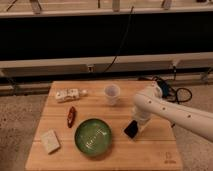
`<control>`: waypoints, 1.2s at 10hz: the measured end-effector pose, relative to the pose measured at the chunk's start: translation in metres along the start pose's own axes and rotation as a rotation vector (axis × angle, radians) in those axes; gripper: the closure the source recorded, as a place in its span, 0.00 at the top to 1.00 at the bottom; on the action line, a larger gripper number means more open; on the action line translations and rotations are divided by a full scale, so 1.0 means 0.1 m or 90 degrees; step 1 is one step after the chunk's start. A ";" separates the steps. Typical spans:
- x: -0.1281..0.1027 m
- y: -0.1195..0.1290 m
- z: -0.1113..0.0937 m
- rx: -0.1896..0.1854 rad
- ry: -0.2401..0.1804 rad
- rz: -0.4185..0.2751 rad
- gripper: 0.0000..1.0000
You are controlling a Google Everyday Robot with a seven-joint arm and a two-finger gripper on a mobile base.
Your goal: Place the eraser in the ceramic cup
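The eraser (pixel 131 129), a small flat black block, is right of the green bowl, at the tip of my gripper (pixel 139 126). The gripper comes down from the white arm entering from the right and is at the eraser's right edge. I cannot tell whether it grips the eraser. The ceramic cup (pixel 112 94), small and white, stands upright on the wooden table (pixel 155 152) at the back middle, up and to the left of the gripper.
A round green bowl (pixel 93 136) sits front middle. A slim red object (pixel 71 116) lies left of it. A pale beige block (pixel 50 140) lies front left. A pale packet (pixel 68 94) lies back left. Black cables run behind the table at right.
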 end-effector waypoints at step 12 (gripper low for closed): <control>0.36 -0.59 -0.51 0.013 0.019 0.004 0.00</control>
